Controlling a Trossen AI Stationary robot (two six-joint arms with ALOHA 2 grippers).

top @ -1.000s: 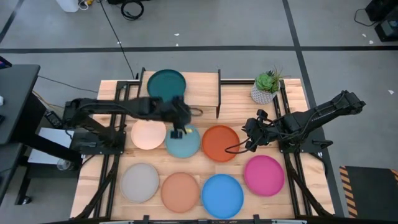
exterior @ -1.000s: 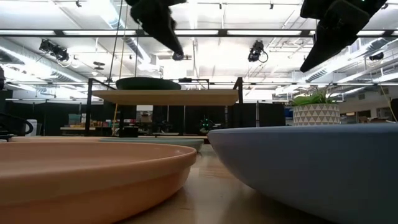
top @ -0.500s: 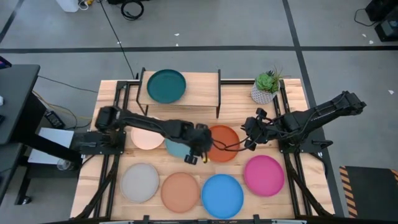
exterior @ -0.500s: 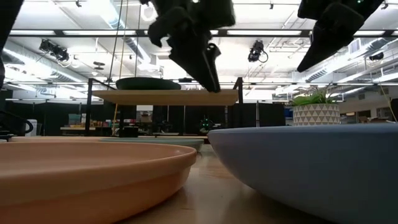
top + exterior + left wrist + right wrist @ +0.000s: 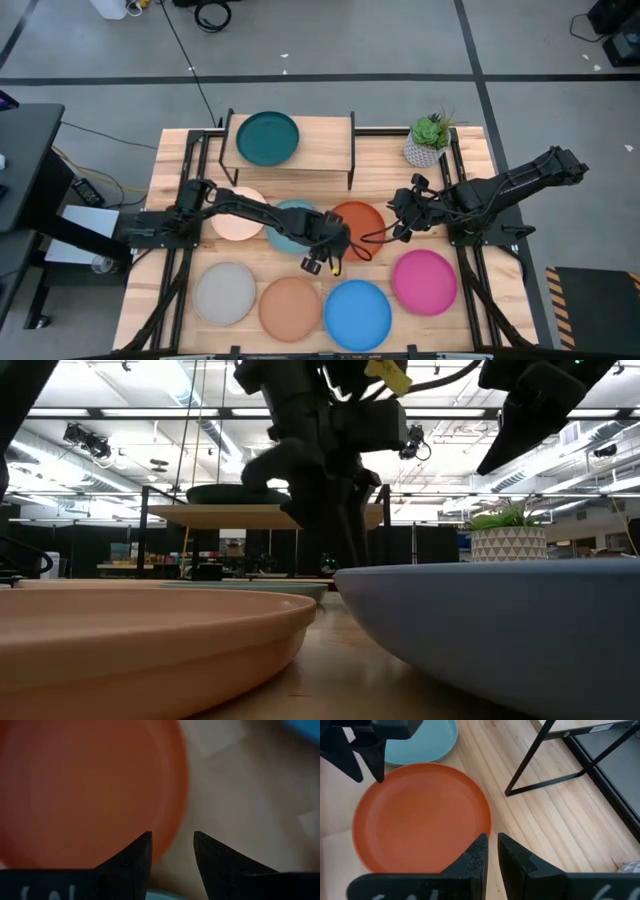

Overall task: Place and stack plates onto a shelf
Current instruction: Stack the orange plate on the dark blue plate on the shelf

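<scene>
Eight round matte plates show: one dark teal plate (image 5: 267, 138) on the single wooden-topped, black-legged shelf (image 5: 325, 142), and seven on the slatted table, spread out. One potted green plant (image 5: 428, 140) stands beyond the right gripper (image 5: 400, 215). Two dark arms.

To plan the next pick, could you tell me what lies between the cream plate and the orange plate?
The high view shows the light blue plate between the cream plate and the orange plate, with the left arm stretching across it.

Left arm (image 5: 260, 212) hides part of light blue plate (image 5: 285, 225); orange plate (image 5: 85, 790) blurred.
</scene>
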